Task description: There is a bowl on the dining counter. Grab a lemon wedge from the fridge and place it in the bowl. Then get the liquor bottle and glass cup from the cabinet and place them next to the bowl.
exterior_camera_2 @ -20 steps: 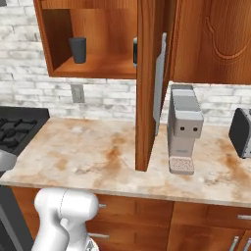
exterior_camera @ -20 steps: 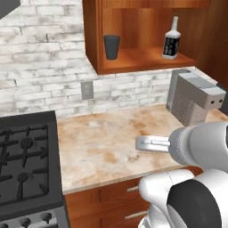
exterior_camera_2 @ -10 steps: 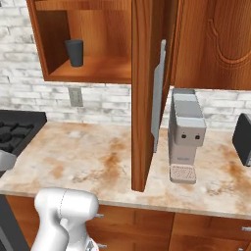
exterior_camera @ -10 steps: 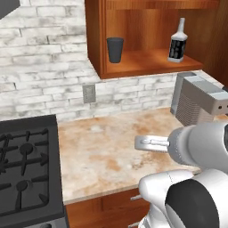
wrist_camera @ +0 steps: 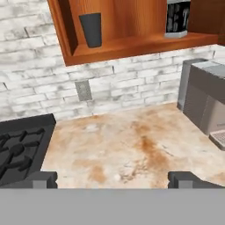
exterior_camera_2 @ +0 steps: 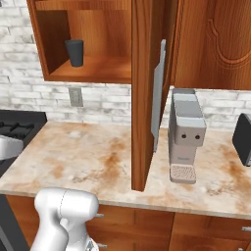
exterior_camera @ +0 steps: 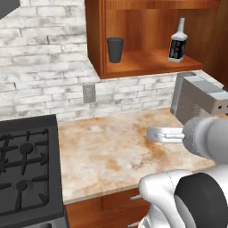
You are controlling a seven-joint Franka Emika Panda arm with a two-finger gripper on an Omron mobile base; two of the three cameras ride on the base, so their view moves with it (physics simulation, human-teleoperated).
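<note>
The gripper (wrist_camera: pixel 112 179) stands wide open and empty, its two dark fingertips (wrist_camera: pixel 39 179) far apart at the bottom of the hand view, above the marbled counter (wrist_camera: pixel 123 145). In the left base view the hand sits at about four o'clock, pointing across the counter toward the wall.

The open cabinet (exterior_camera: pixel 147 62) hangs on the white brick wall (exterior_camera: pixel 44 67) at twelve o'clock. On its shelf the dark glass cup (exterior_camera: pixel 115 49) stands upright toward the left side, and the liquor bottle (exterior_camera: pixel 177 42), clear with a dark label, stands upright toward the right, well apart from the cup. In the hand view the cup (wrist_camera: pixel 91 29) is at eleven o'clock and the bottle (wrist_camera: pixel 177 19) at one o'clock, its top cut off by the frame.

In the right base view the cabinet door (exterior_camera_2: pixel 147 93) swings out edge-on and the cup (exterior_camera_2: pixel 74 52) is at ten o'clock.

A grey coffee machine (exterior_camera: pixel 200 100) sits on the counter at three o'clock, below the bottle's end of the shelf. The black stove (exterior_camera: pixel 24 169) lies at eight o'clock, and an outlet (exterior_camera: pixel 88 93) is on the wall under the cabinet.
</note>
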